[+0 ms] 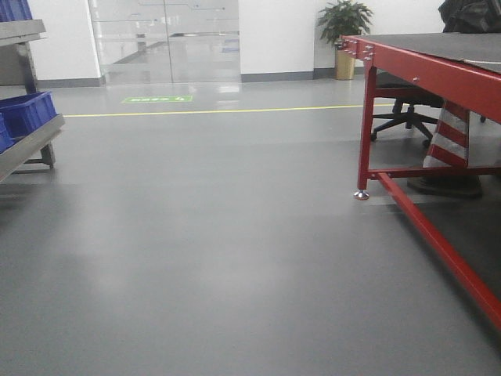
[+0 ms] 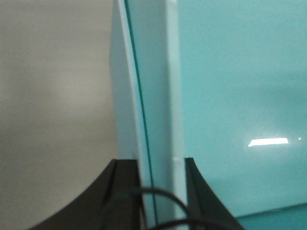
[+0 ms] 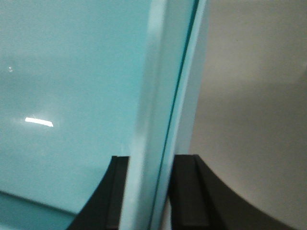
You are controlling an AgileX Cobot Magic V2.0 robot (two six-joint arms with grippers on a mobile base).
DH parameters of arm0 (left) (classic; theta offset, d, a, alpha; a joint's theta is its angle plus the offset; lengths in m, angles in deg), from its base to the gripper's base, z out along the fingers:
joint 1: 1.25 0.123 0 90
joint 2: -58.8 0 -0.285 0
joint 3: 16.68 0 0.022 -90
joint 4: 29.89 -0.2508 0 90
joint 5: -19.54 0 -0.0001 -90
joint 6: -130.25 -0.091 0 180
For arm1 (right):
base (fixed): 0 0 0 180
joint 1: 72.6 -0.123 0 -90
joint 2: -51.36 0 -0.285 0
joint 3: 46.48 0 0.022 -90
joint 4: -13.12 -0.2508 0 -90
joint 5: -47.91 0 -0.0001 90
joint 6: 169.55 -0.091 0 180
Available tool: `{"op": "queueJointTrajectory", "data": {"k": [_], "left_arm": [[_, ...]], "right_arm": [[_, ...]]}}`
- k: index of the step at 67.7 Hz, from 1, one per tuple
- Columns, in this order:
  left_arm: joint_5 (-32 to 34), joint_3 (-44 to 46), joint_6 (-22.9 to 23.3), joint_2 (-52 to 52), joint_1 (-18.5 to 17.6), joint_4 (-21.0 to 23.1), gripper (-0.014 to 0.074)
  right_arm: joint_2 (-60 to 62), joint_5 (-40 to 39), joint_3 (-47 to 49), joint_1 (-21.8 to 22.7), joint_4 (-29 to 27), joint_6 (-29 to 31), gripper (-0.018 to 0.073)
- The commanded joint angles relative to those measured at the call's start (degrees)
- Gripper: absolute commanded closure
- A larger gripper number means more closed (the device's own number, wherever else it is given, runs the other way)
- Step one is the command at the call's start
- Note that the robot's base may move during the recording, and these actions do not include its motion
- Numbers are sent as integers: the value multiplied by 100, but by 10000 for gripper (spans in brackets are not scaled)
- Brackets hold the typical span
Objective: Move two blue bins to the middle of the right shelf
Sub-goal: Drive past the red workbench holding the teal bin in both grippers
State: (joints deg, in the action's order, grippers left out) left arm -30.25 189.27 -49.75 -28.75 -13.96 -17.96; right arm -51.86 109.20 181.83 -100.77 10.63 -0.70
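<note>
Two claws hold one load: my left claw (image 2: 158, 165) is pinched narrow on a wall of the bin (image 2: 230, 96), one finger outside and one inside, with the pale blue-green inner face spreading right of the wall and bare floor (image 2: 53, 96) to the left. My right claw (image 3: 151, 160) is clamped the same way on another wall, mirrored, with the inner face to the left and floor to the right. A thin dark line runs along each gripped wall; I cannot tell whether that marks a second bin nested inside. From the front camera neither claw nor the held bin shows. There the grey floor lies open ahead, crossed far off by a yellow line (image 1: 211, 110). At the left edge a metal shelf (image 1: 31, 145) carries the shelf bins (image 1: 27, 112), dark blue, on its lower level. On the right stands a red-framed worktop (image 1: 454, 43), with a striped cone (image 1: 450, 137) and a chair (image 1: 407, 117) beneath it, and a plant (image 1: 344, 19) by the far wall.
</note>
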Motion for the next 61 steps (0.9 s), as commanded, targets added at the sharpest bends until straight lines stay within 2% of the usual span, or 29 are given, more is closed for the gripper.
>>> {"op": "queueJointTrajectory", "data": {"k": [1,61], "left_arm": [[630,99,0,120,-30,384,707],[630,99,0,120,-30,384,707]], "right_arm": [[75,-391,80,0,-110,25,715],[75,-391,80,0,-110,25,715]]}}
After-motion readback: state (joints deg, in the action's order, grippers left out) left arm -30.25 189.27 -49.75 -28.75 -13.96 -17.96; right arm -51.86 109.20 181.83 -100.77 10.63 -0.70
